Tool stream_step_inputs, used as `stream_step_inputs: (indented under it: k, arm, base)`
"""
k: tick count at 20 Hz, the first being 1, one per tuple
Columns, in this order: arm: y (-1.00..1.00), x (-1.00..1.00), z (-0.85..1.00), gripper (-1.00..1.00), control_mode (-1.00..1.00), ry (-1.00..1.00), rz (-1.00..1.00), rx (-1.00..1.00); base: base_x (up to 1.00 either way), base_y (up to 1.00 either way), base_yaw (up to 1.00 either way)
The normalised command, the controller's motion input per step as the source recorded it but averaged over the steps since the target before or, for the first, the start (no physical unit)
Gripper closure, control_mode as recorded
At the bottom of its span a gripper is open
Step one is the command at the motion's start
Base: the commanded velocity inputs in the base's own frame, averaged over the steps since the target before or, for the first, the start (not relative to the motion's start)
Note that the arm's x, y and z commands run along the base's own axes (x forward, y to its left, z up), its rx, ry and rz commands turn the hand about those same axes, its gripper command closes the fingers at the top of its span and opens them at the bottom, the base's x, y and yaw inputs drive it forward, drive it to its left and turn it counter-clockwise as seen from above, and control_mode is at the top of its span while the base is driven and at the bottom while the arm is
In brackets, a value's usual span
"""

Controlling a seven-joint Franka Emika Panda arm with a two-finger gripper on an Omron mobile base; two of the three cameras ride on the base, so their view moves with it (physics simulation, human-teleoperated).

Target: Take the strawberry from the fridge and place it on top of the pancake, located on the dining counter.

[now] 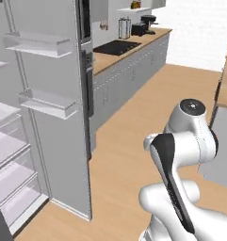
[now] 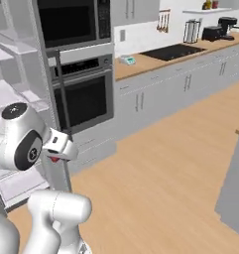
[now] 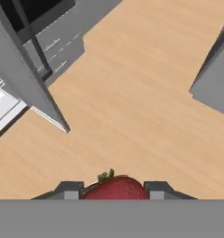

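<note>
In the hand view the gripper [image 3: 114, 188] is clamped on the strawberry [image 3: 115, 187]: a glossy, dimpled red berry with a small green leafy cap at its 11 o'clock, sitting at the 6 o'clock edge of that view, pinched between two blunt dark grey finger tips [image 3: 69, 190] that press its left and right flanks. Beneath it spreads the floor [image 3: 132, 107], smooth light-wood planking with a fine straight grain. At 9 o'clock in that view stands the open door of the fridge [image 3: 25, 79], a flat matte grey slab with a sharp lower corner, and past it at 8 o'clock show pale white drawers inside the cabinet. At 2 to 3 o'clock a plain grey panel with a dark edge [image 3: 211, 88] juts in; what it belongs to cannot be told here. In the right base view the strawberry [image 2: 54, 159] shows as a tiny red speck under the white hand at 9 o'clock, held in the air in front of the fridge's door edge [image 2: 44, 99]. In the left base view the fridge door [image 1: 53, 117] fills 9 to 11 o'clock, its inner face carrying two translucent, boxy door bins, with clear shelves and drawers at 8 o'clock. Further back in the right base view sit a built-in oven [image 2: 84, 96] with a dark glass front and bar handle at 11 o'clock, and a wood-topped worktop [image 2: 155, 62] over flat grey cabinet fronts at 1 o'clock, holding a black inset cooktop [image 2: 173, 51].
</note>
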Motion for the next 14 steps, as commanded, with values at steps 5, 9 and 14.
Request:
stream_step_inputs:
  k: [5,9,14]
  arm:
    - [0.00,0.00,0.00,1.00,1.00,0.00,0.00,0.00]
    - [0.00,0.00,0.00,1.00,1.00,0.00,0.00,0.00]
    - [0.00,0.00,0.00,1.00,1.00,0.00,0.00,0.00]
  base:
    - [0.00,-0.86,-0.73]
    - [0.05,-1.00,-0.53]
    - [0.35,-1.00,-0.29]
